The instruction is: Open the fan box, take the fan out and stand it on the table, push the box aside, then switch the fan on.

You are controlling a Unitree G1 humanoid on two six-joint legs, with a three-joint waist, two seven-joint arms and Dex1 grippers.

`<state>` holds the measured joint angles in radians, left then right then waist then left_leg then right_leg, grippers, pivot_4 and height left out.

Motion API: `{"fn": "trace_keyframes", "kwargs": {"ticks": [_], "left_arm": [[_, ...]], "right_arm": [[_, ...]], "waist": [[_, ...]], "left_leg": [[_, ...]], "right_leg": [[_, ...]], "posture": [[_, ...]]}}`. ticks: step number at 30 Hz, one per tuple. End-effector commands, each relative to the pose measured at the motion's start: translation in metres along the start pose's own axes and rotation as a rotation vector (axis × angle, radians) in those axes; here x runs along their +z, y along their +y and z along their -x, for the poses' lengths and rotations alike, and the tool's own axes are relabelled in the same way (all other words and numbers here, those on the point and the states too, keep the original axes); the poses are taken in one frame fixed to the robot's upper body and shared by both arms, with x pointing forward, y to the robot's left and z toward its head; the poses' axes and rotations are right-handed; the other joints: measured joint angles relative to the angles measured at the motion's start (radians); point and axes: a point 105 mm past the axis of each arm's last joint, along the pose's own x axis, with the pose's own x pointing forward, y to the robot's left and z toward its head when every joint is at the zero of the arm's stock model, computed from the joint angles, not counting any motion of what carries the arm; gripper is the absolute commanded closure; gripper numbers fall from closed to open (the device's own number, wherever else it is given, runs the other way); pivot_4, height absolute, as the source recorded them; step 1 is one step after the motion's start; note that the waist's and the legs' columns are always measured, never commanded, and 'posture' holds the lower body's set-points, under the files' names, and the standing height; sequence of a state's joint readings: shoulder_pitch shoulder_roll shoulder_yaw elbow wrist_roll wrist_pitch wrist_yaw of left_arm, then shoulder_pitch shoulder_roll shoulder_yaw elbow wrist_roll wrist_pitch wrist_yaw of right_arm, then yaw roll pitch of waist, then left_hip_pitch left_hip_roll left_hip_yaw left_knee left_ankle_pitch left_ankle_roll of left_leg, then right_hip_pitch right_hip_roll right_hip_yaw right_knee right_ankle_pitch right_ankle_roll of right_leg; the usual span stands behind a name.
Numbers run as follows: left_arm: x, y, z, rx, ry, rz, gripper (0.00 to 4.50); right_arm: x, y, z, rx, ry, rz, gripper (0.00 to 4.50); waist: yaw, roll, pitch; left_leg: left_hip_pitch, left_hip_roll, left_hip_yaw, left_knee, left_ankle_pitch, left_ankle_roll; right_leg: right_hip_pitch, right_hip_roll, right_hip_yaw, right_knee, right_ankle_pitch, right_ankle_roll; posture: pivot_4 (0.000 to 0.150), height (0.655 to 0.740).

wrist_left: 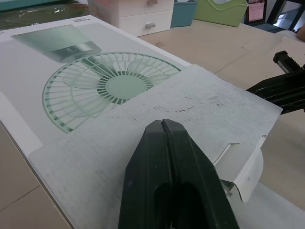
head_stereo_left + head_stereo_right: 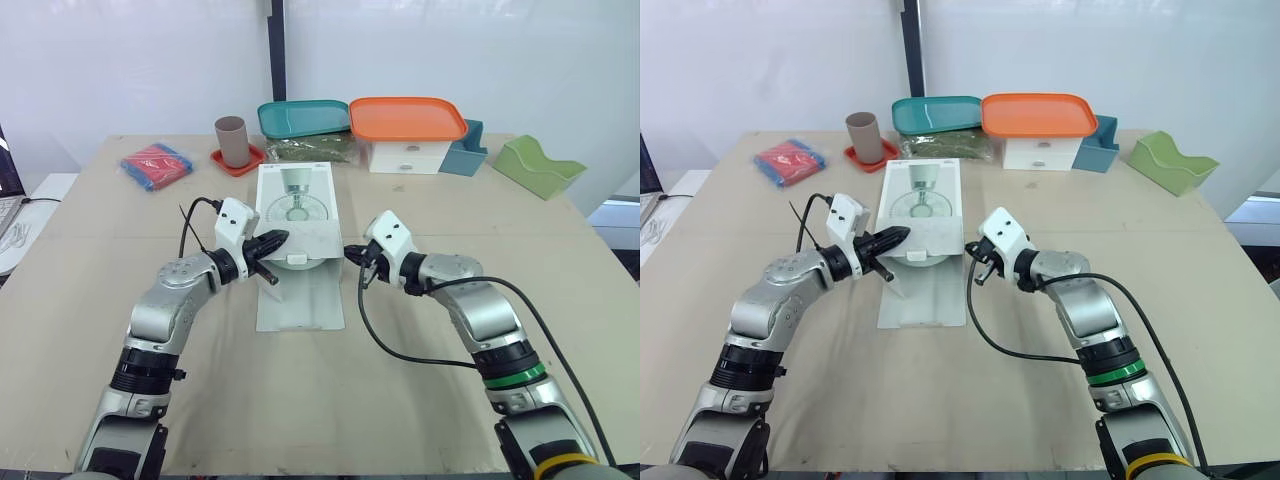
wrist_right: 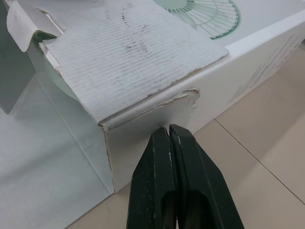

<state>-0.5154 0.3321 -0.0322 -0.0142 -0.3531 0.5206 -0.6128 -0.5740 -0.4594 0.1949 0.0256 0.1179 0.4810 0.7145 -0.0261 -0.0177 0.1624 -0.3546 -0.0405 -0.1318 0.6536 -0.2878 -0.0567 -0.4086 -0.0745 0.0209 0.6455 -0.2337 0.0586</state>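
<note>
- Left gripper [image 2: 283, 238]: fingers pressed together, tip over the folded-back flap [image 2: 308, 240] at the box's near end.
- Fan box [image 2: 298, 190] lies flat in the middle of the table [image 2: 300, 400], near end open, lower flap [image 2: 300, 295] spread toward the robot.
- Right gripper [image 2: 350, 252]: fingers together, tip at the box's right near corner.

Left end effector [image 2: 283, 238] over fan box [image 2: 297, 212]; right end effector [image 2: 350, 252] beside it.
</note>
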Motion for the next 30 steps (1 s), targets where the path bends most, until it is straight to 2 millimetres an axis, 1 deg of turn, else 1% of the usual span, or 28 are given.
{"fn": "trace_keyframes", "kwargs": {"ticks": [1, 15, 23, 25, 26, 28, 30], "left_arm": [[0.004, -0.005, -0.001, -0.012, -0.011, -0.017, 4.50], [0.003, -0.006, -0.001, -0.014, -0.009, -0.014, 4.50], [0.004, -0.006, -0.001, -0.015, -0.009, -0.016, 4.50], [0.004, -0.006, -0.001, -0.015, -0.008, -0.017, 4.50], [0.004, -0.006, 0.000, -0.015, -0.007, -0.018, 4.50], [0.004, -0.006, 0.000, -0.015, -0.007, -0.018, 4.50], [0.004, -0.005, 0.000, -0.014, -0.008, -0.018, 4.50]], "right_arm": [[0.015, 0.000, 0.002, 0.000, -0.050, 0.032, 4.47], [0.015, 0.003, 0.000, 0.002, -0.063, 0.011, 4.47], [0.010, 0.003, 0.001, 0.001, -0.056, -0.002, 4.47], [0.008, -0.004, 0.002, -0.024, -0.051, 0.000, 4.47], [0.010, -0.015, 0.004, -0.065, -0.056, 0.008, 4.47], [0.019, -0.037, 0.009, -0.141, -0.085, 0.022, 4.47], [0.029, -0.048, 0.011, -0.171, -0.122, 0.031, 4.47]], "waist": [[0.000, 0.000, 0.000], [0.000, 0.000, 0.000], [0.000, 0.000, 0.000], [0.000, 0.000, 0.000], [0.000, 0.000, 0.000], [0.000, 0.000, 0.000], [0.001, 0.000, 0.000]], "left_leg": [[0.000, 0.000, 0.000, 0.000, 0.000, 0.000], [0.000, 0.000, 0.000, 0.000, 0.000, 0.000], [0.000, 0.000, 0.000, 0.000, 0.000, 0.000], [0.000, 0.000, 0.000, 0.000, 0.000, 0.000], [0.000, 0.000, 0.000, 0.000, 0.000, 0.000], [0.000, 0.000, 0.000, 0.000, 0.000, 0.000], [0.000, 0.000, 0.000, 0.000, 0.000, 0.000]], "right_leg": [[0.000, 0.000, 0.000, 0.000, 0.000, 0.000], [0.000, 0.000, 0.000, 0.000, 0.000, 0.000], [0.000, 0.000, 0.000, 0.000, 0.000, 0.000], [0.000, 0.000, 0.000, 0.000, 0.000, 0.000], [0.000, 0.000, 0.000, 0.000, 0.000, 0.000], [0.000, 0.000, 0.000, 0.000, 0.000, 0.000], [0.000, 0.000, 0.000, 0.000, 0.000, 0.000]], "posture": [[0.150, 0.7400], [0.150, 0.7400], [0.150, 0.7400], [0.150, 0.7400], [0.150, 0.7400], [0.150, 0.7400], [0.150, 0.7400]]}}
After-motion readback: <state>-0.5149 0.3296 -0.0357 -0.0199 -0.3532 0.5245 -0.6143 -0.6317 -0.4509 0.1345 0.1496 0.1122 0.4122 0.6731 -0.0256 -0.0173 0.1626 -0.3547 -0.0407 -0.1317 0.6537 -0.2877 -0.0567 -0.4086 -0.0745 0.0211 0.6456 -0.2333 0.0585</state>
